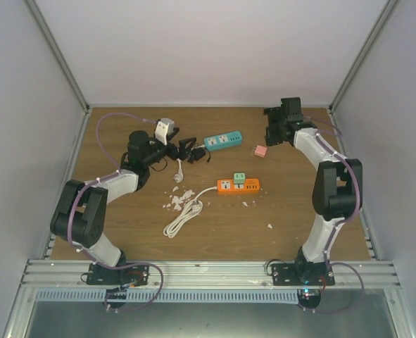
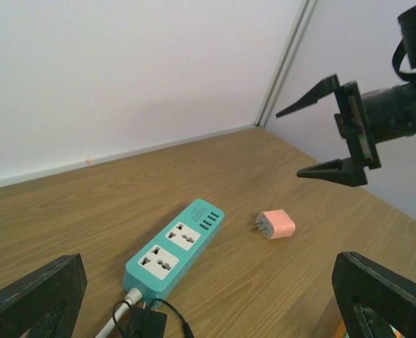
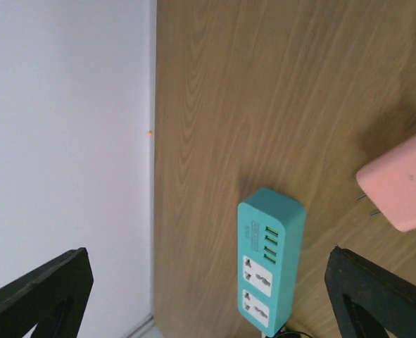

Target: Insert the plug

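A teal power strip (image 1: 223, 141) lies flat at the back middle of the table; its sockets (image 2: 172, 246) are empty, and it also shows in the right wrist view (image 3: 269, 260). A pink plug adapter (image 1: 260, 151) lies on its side just right of it, prongs toward the strip (image 2: 276, 224) (image 3: 401, 184). My left gripper (image 1: 188, 150) (image 2: 206, 282) is open and empty, at the strip's cable end. My right gripper (image 1: 269, 128) (image 2: 313, 137) (image 3: 206, 267) is open and empty, raised beyond the pink adapter and pointing left past it.
An orange power strip (image 1: 238, 186) with a green plug (image 1: 239, 178) in it lies nearer, its white cable (image 1: 183, 218) coiled to the left. A white adapter (image 1: 165, 130) and a small black adapter (image 2: 146, 324) sit by my left gripper. White scraps (image 1: 179, 193) litter the table. Walls enclose three sides.
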Available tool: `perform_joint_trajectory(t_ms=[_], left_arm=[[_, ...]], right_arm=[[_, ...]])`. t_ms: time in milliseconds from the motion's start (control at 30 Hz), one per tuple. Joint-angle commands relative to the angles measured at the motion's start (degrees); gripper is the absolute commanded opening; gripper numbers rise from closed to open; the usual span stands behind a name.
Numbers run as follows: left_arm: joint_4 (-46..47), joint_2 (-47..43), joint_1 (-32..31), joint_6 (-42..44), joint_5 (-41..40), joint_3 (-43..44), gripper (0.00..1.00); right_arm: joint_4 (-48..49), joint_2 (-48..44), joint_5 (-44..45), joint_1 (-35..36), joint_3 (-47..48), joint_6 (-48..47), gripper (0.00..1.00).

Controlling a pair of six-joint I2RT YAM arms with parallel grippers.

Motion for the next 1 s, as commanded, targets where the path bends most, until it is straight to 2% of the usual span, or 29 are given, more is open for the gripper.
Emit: perform_joint_trajectory(t_ms=[0, 33, 67, 167, 200, 267, 333, 400, 433, 500, 600, 733, 833, 967], left_arm=[[1.67, -1.79, 0.07, -0.24, 0.76, -0.35, 0.99], [1.54, -1.86, 0.05, -0.3, 0.68, -0.36, 0.99], [1.38, -1.94, 0.12, -0.25, 0.61, -0.34, 0.99], [0.91, -2.42, 0.12, 0.08, 0.44, -0.37, 0.99], [0.81, -2.55, 0.06, 0.15, 0.26, -0.36, 0.99], [0.15, -2.78, 0.04, 0.51, 0.2, -0.04, 0.99], [-0.45, -2.99, 0.12, 0.92, 0.04, 0.08, 0.99], [-0.68, -3.04, 0.12, 1.04, -0.12, 0.2, 0.99], [-0.64, -2.91, 0.12, 1.0, 0.07, 0.24, 0.99], [-0.23, -2.27, 0.02, 0.6, 0.86, 0.37, 0.99], [-0.63, -1.47, 0.05, 0.47, 1.58, 0.78, 0.99], [-1.06, -1.69, 0.12, 0.77, 0.83, 0.45, 0.99], [-1.3, -1.55, 0.04, 0.81, 1.05, 0.68, 0.99], [-1.41, -1.2, 0.04, 0.9, 1.12, 0.78, 0.99]], right_arm=[[16.21, 1.03, -8.3, -1.55, -3.76, -0.03, 0.85], [18.52, 2.31, -10.28, -2.47, -1.95, -6.4, 0.71], [16.6, 3.79, -10.21, -2.6, 1.43, -10.03, 0.64], [9.6, 6.52, -8.67, -1.39, 9.68, -20.15, 0.63], [5.8, 7.3, -7.06, -0.84, 12.62, -24.32, 0.67], [-2.48, 8.7, -3.78, 0.09, 18.31, -34.07, 0.81], [-6.12, 9.22, -4.9, 0.58, 19.37, -46.66, 0.96], [-13.49, 9.37, 3.15, 1.2, 19.26, -56.08, 1.0], [-16.1, 9.38, 9.87, 1.77, 18.34, -59.84, 1.0], [-19.88, 9.32, 19.4, 2.52, 15.81, -61.48, 0.99], [-22.05, 8.96, 24.52, 3.71, 12.16, -63.06, 1.0], [-19.12, 7.82, 24.46, 4.63, 5.72, -64.88, 0.99], [-17.41, 8.97, 22.88, 4.65, 4.48, -66.25, 0.93], [-13.54, 10.47, 19.54, 4.88, 3.54, -68.12, 0.92]])
